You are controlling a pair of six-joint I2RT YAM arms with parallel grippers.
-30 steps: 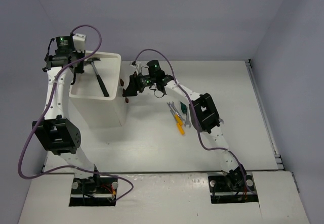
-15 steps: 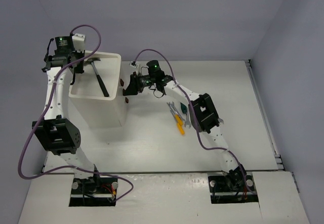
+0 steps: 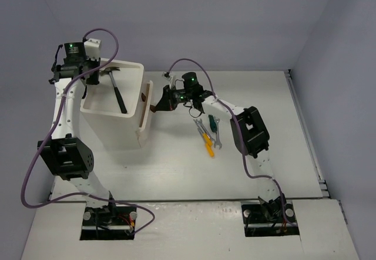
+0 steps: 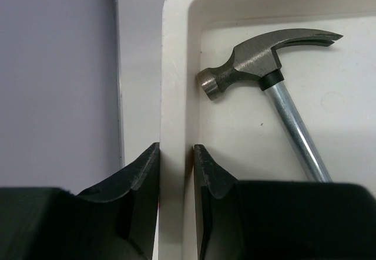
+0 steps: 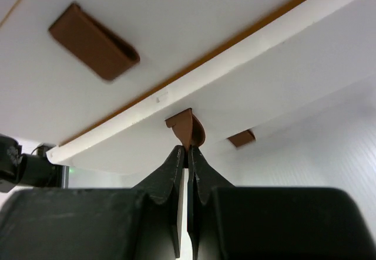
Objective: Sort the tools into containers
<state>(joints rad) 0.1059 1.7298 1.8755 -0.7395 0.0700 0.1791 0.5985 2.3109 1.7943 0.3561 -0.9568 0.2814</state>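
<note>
The white cabinet (image 3: 111,125) stands at the left, and a black-handled hammer (image 3: 116,90) lies in its top tray. My left gripper (image 3: 88,75) is shut on the tray's rim (image 4: 176,66), one finger on each side, with the hammer's steel head (image 4: 252,66) just beside it. My right gripper (image 3: 157,105) is shut on a dark-red drawer handle (image 5: 187,128). That drawer (image 3: 145,116) stands a little way out of the cabinet's right face. A yellow screwdriver (image 3: 207,144), a green screwdriver (image 3: 210,122) and small silver wrenches (image 3: 216,134) lie on the table.
Two more dark-red handles (image 5: 94,40) (image 5: 242,138) show on the cabinet's face above and below the gripped one. The right arm's forearm (image 3: 249,131) hangs just right of the loose tools. A rail (image 3: 302,125) runs along the table's right edge.
My right gripper has closed on the drawer handle and moved right, drawing the drawer out of the cabinet. The left gripper and the hammer have stayed put.
</note>
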